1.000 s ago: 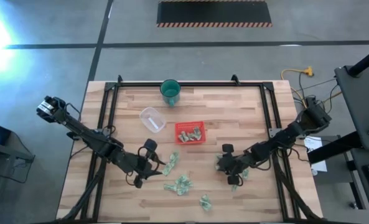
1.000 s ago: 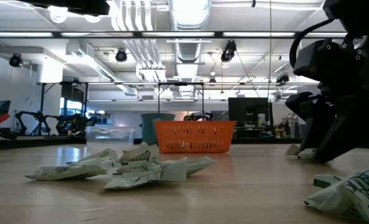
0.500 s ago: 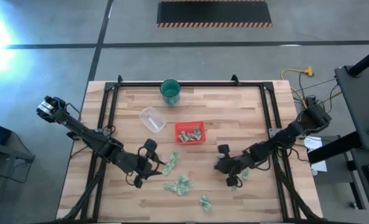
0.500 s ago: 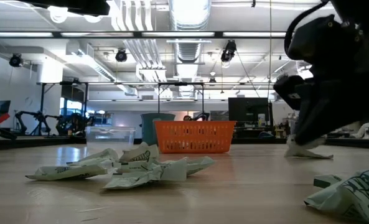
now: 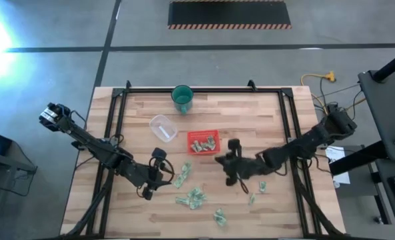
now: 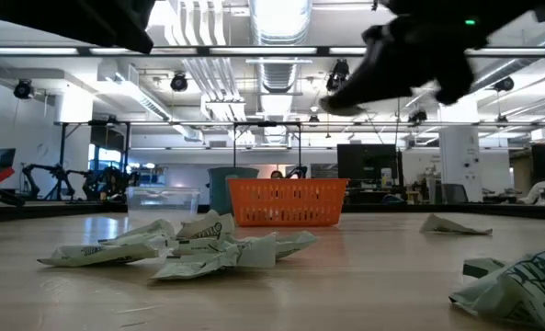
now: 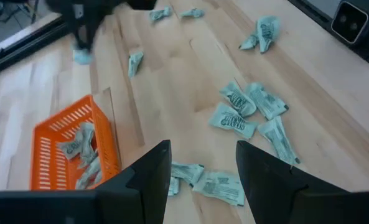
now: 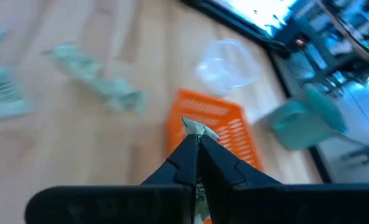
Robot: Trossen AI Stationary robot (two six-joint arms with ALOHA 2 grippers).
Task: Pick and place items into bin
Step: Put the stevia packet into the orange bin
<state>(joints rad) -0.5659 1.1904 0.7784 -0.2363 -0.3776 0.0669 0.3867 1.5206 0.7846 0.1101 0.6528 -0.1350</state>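
Note:
Several pale-green crumpled items (image 5: 192,198) lie on the wooden table near its front edge; the left wrist view shows them too (image 7: 240,112). The bin (image 5: 202,142) is a small red tray holding a few items, also seen in the low view (image 6: 286,202). My right gripper (image 5: 220,160) hangs above the table just right of the bin, shut on one small item (image 8: 198,129). My left gripper (image 5: 164,175) stands open above the table, left of the loose items, with nothing between its fingers (image 7: 159,168). My right gripper pinches a small pale-green item between its two fingertips; a crumpled bit of it (image 8: 200,129) pokes out past the tips. The fingers slant down from the table's right side. The item is lifted clear of the table.
A green cup (image 5: 182,98) stands at the far edge and a clear rectangular container (image 5: 162,127) lies left of the bin. Two more items (image 5: 260,187) lie under the right arm, another (image 5: 219,215) near the front edge.
My right gripper has risen from the table and gone toward the table's left, up to the bin, turning as it went. It carries one item lifted off the table; the items beside it stayed where they were.

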